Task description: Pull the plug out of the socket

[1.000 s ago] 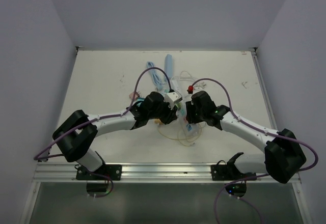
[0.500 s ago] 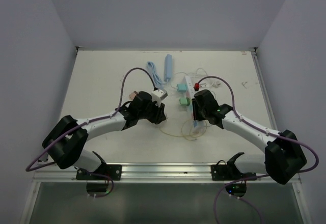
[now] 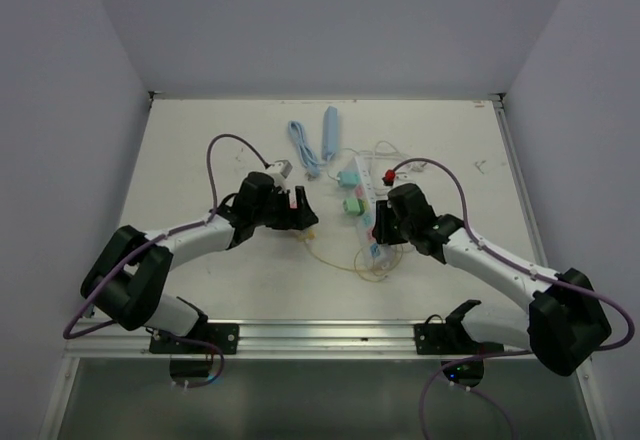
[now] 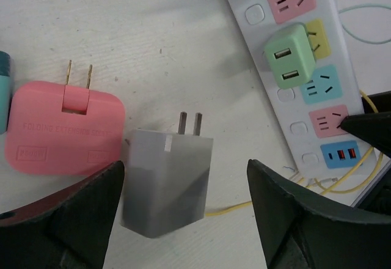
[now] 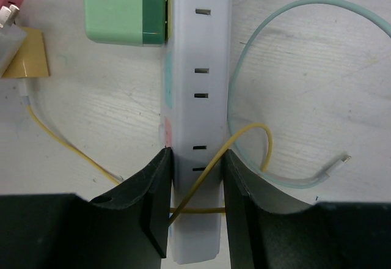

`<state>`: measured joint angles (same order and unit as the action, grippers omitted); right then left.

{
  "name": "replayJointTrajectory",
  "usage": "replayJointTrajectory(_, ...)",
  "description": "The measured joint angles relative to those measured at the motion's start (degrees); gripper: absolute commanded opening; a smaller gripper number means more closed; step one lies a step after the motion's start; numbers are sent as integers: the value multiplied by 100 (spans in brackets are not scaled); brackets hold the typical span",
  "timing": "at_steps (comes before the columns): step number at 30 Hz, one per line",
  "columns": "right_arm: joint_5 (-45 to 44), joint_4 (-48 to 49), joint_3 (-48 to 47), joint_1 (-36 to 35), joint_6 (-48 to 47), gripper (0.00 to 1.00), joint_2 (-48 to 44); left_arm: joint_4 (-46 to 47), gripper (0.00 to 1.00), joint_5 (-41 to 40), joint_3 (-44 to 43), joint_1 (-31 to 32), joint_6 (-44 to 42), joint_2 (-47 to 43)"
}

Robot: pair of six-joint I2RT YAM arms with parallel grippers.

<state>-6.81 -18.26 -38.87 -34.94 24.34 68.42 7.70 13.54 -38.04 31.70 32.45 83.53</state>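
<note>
The socket (image 3: pixel 366 186) is a long white power strip with pastel outlets (image 4: pixel 324 120), lying at mid table. My right gripper (image 5: pixel 195 153) is shut on its near end (image 5: pixel 198 98), with a yellow wire caught across the strip between the jaws. A grey two-pin plug (image 4: pixel 166 184) sits free of the strip on the table, blurred, between the wide-apart fingers of my open left gripper (image 4: pixel 186 162), nearer the left finger. In the top view the left gripper (image 3: pixel 298 208) is left of the strip.
A pink folding plug (image 4: pixel 61 128) lies left of the grey one. A green USB charger (image 4: pixel 290 55) stays plugged in the strip. A thin yellow wire (image 3: pixel 335 260), a pale teal wire (image 5: pixel 256 55) and light-blue cables (image 3: pixel 300 145) lie around.
My left gripper moved left, away from the strip, carrying the grey plug, and has now opened and let it go. The right gripper stayed shut on the strip, which shifted slightly.
</note>
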Motion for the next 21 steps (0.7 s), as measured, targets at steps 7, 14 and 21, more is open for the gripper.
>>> replayJointTrajectory(7, 122, 208, 197, -2, 214, 0, -144, -188, 89, 63, -334, -94, 970, -17)
replayJointTrajectory(14, 190, 376, 372, -4, 431, 0, -278, -90, 89, 273, -916, -63, 1759, 149)
replayJointTrajectory(21, 190, 514, 529, -4, 608, 0, -415, 175, 87, 326, -1200, 149, 2138, 785)
